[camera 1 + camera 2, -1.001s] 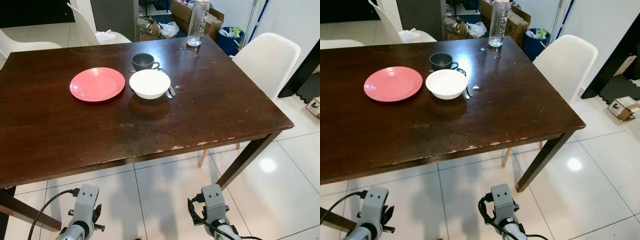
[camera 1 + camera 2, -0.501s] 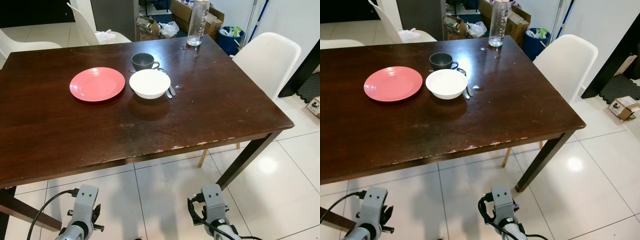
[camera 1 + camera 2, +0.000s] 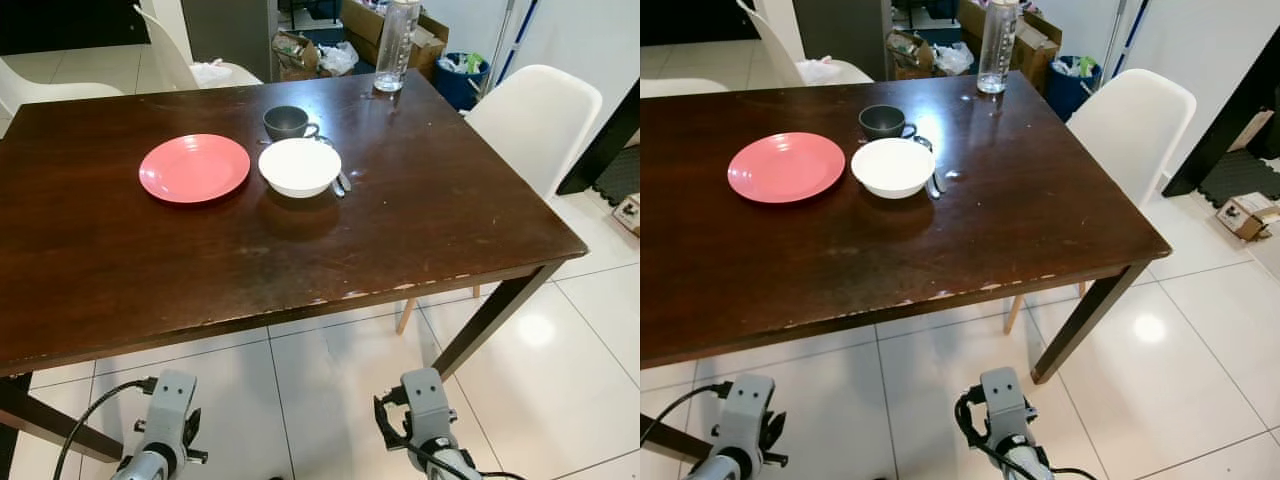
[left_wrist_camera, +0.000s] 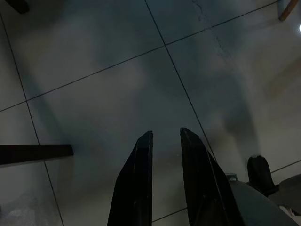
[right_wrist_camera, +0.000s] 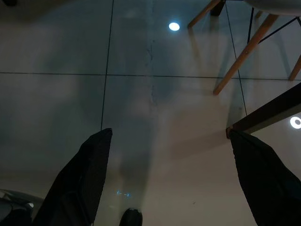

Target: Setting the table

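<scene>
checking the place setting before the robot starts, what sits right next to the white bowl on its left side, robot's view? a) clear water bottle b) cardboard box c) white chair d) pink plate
d, the pink plate lies flat on the dark table just to the left of the white bowl, with a small gap between them.

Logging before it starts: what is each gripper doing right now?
Left gripper: partly open, holding nothing, over the floor.
Right gripper: open, holding nothing, over the floor.
</scene>
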Motion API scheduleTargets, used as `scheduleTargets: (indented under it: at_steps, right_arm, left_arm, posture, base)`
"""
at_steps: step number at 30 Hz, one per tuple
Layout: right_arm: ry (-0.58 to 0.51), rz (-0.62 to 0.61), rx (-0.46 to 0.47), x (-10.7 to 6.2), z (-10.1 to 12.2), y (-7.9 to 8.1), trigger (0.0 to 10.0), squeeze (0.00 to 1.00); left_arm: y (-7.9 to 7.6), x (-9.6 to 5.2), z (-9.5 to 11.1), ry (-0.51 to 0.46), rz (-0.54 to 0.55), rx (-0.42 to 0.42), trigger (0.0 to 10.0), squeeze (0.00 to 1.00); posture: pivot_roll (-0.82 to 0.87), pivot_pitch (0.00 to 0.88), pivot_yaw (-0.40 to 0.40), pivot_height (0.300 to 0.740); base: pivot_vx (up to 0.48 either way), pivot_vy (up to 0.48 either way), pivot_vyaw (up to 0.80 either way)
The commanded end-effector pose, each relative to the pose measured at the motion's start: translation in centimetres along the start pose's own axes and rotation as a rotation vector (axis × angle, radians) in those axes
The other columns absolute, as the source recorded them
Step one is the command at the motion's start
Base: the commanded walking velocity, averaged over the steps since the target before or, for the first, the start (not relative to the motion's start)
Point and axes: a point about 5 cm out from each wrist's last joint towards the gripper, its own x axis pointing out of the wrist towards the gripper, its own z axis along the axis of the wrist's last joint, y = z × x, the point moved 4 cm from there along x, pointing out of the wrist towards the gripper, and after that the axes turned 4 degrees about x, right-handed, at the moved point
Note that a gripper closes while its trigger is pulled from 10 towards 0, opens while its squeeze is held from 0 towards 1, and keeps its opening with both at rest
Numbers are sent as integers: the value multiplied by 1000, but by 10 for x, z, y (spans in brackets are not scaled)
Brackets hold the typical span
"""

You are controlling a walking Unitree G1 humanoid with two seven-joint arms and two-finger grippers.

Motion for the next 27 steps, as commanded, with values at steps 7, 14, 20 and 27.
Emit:
scheduleTargets:
  at_steps: [7,14,20,27]
  right_arm:
    - [15,6,-15,-2,-5,1,10000,0]
    - [16,7,-17,-2,-5,1,10000,0]
    - [18,5,-16,-3,-6,0,10000,0]
    - [22,3,-19,-3,-7,-1,10000,0]
  left_arm:
    - [4,-2,-7,28,12,11,10000,0]
    - [3,-2,-8,31,11,15,10000,0]
    - [1,-1,-7,29,5,20,10000,0]
    - [0,-1,-8,32,2,10,10000,0]
  posture:
    - [10,77,45,740]
    - [2,75,45,740]
    - [-2,75,45,740]
    - [-1,79,42,740]
  base:
    - [0,0,0]
    - [0,0,0]
    - [0,0,0]
    - [0,0,0]
